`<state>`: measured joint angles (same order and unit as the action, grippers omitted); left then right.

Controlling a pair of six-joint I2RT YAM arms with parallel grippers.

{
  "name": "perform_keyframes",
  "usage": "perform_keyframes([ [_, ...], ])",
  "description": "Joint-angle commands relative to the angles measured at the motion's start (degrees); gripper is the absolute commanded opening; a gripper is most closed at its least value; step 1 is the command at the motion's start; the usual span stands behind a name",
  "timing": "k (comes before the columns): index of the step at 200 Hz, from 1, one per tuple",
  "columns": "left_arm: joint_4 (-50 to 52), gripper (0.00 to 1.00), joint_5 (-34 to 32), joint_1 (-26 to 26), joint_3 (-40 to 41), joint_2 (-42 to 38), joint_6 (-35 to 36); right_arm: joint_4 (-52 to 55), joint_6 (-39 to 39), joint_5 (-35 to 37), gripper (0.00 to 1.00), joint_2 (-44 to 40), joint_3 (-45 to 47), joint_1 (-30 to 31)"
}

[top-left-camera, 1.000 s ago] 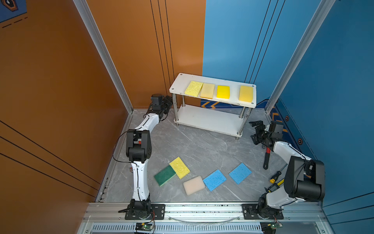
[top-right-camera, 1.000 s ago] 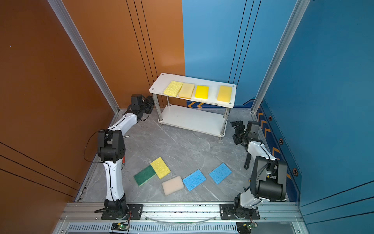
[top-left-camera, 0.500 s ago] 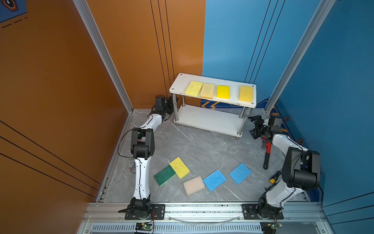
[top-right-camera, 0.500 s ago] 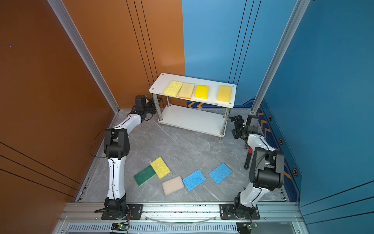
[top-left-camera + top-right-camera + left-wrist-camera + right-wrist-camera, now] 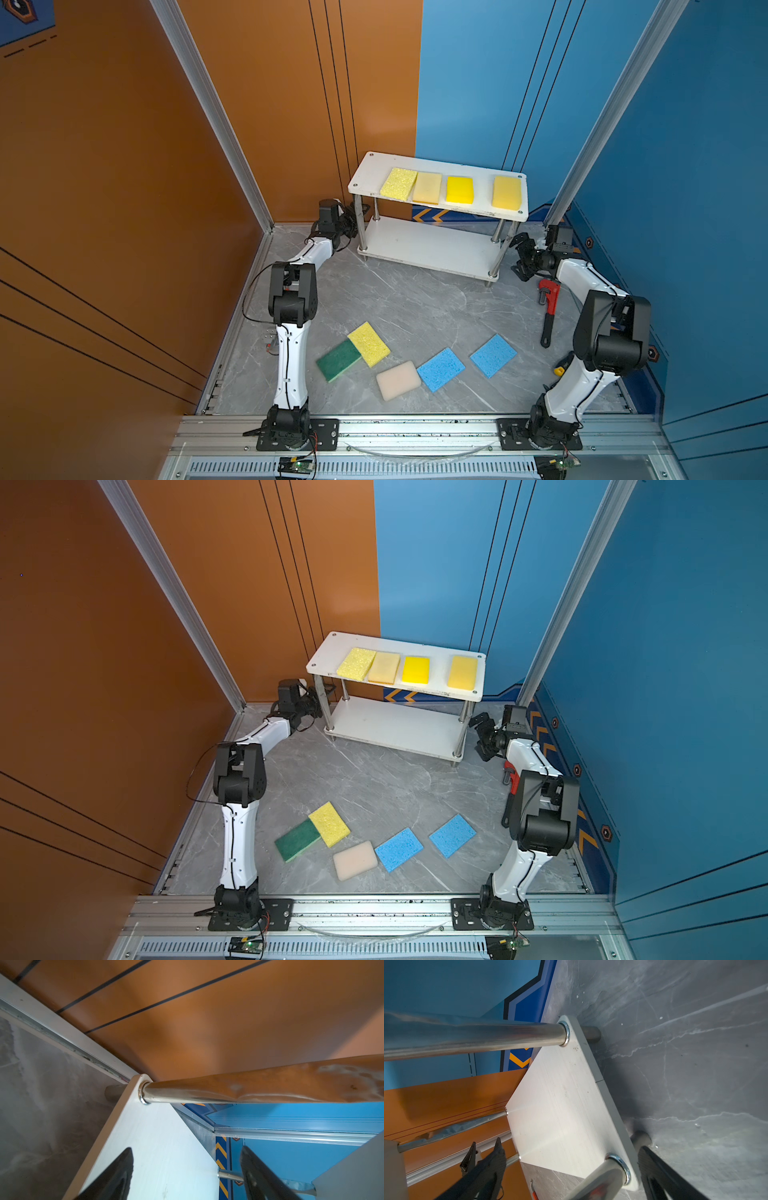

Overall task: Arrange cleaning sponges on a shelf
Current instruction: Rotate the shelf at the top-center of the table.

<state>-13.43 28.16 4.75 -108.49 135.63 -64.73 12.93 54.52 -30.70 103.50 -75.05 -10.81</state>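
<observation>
The shelf [image 5: 365, 174] stands at the back with a row of yellow sponges [image 5: 459, 190] on its top board, and its lower board [image 5: 424, 245] is bare. Five more sponges lie on the floor in front: dark green [image 5: 338, 360], porous yellow [image 5: 369, 344], pinkish-beige [image 5: 398, 380] and two blue [image 5: 440, 369] [image 5: 493, 355]. My left gripper [image 5: 353, 220] [image 5: 186, 1149] is open at the shelf's left end, with nothing between its fingers. My right gripper [image 5: 519, 255] [image 5: 570, 1145] is open at the right end, straddling the front right post [image 5: 602, 1178] without touching it.
A red wrench [image 5: 549, 307] lies on the floor under my right forearm. A yellow-and-black screwdriver [image 5: 561, 368] lies beside the right arm's base. Orange and blue walls close in behind and beside the shelf.
Both grippers have moved in toward the shelf's ends, the left one to the right and the right one back and to the left. The sponges have not moved.
</observation>
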Motion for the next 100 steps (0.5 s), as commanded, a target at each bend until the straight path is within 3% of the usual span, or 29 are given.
perform_keyframes([
  [1,0.0,0.81,5.0,1.7,2.9,-3.7,3.3,5.1,-3.9,0.8,1.00,1.1,-2.6,1.4],
  [100,-2.0,0.80,6.7,2.1,17.3,-15.2,6.0,7.2,-5.2,1.7,1.00,0.2,-1.8,5.5],
])
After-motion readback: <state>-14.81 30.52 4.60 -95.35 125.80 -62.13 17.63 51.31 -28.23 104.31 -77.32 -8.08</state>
